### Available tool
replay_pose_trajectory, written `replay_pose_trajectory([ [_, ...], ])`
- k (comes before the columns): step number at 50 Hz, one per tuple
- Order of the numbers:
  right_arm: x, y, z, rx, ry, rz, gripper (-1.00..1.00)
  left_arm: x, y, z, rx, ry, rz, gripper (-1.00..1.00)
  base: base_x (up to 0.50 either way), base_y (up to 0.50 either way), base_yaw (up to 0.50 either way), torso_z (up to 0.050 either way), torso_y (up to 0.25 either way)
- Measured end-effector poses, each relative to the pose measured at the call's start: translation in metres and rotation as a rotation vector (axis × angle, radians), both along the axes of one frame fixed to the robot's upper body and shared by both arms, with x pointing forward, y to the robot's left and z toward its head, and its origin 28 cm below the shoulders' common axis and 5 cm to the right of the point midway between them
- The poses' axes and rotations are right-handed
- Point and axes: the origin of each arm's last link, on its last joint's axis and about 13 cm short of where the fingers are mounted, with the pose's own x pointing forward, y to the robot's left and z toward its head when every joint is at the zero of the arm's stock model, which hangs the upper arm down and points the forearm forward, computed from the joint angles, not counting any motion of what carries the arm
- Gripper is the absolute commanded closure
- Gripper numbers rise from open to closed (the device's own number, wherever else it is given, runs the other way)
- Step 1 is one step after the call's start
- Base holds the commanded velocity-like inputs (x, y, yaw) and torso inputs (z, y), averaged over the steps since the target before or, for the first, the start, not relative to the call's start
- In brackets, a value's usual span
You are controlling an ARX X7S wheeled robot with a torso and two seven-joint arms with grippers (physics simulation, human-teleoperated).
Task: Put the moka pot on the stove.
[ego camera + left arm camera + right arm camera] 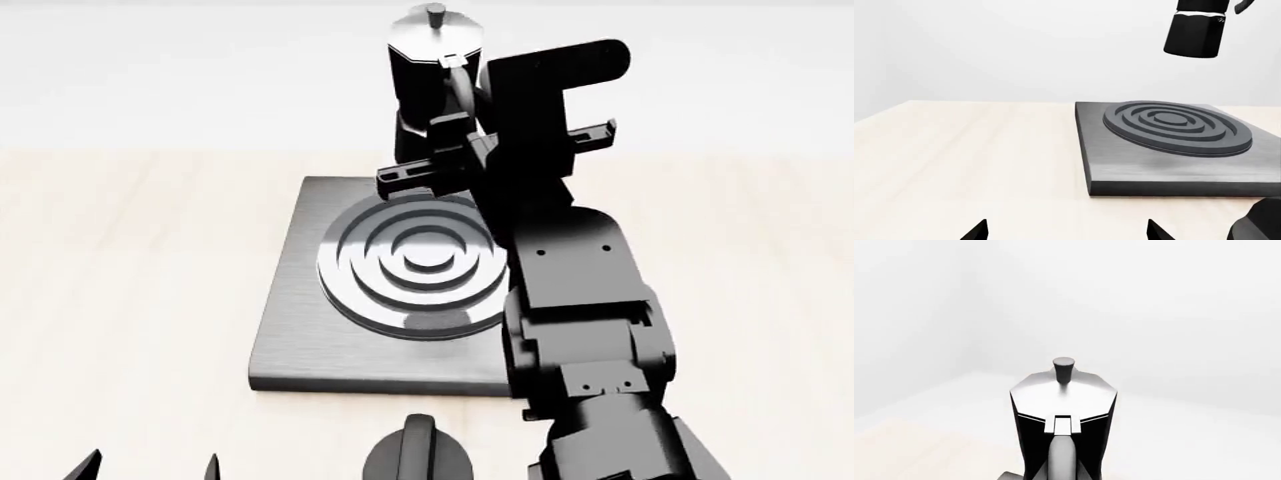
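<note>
Your right gripper (447, 150) is closed on the pot (430, 85), gripping it by the handle side and holding it upright in the air, above the far edge of the stove (300, 330) and clear of the ring burner (414, 265). Your left gripper (1066, 231) sits low over the table (967, 150) near the stove's front, fingertips (977, 231) spread apart with nothing between them, beside a black knob (420, 455).

A pale wood table (134, 300) carries the stove (300, 330), which lies flat just ahead of the left gripper (1066, 231) and below the raised right gripper. A black ridged knob (420, 455) sits on the table beside the left gripper.
</note>
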Motion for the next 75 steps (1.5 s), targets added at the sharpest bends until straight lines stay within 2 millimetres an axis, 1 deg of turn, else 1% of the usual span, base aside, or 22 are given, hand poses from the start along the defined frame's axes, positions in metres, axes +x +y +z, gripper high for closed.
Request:
replay_pose_trajectory([
  [21, -0.003, 0.004, -0.012, 0.016, 0.068, 0.001, 1.00, 0.000, 0.000, 0.000, -0.002, 0.000, 0.000, -1.00, 0.00, 0.00, 0.00, 0.000, 0.001],
  [36, -0.007, 0.005, -0.025, 0.035, 0.113, -0.006, 1.00, 0.000, 0.000, 0.000, -0.002, 0.001, -0.001, -1.00, 0.00, 0.00, 0.00, 0.000, 0.001],
  [75, -0.014, 0.008, -0.049, 0.059, 0.196, -0.006, 1.00, 0.000, 0.000, 0.000, -0.003, 0.001, -0.001, -1.00, 0.00, 0.00, 0.00, 0.000, 0.001],
])
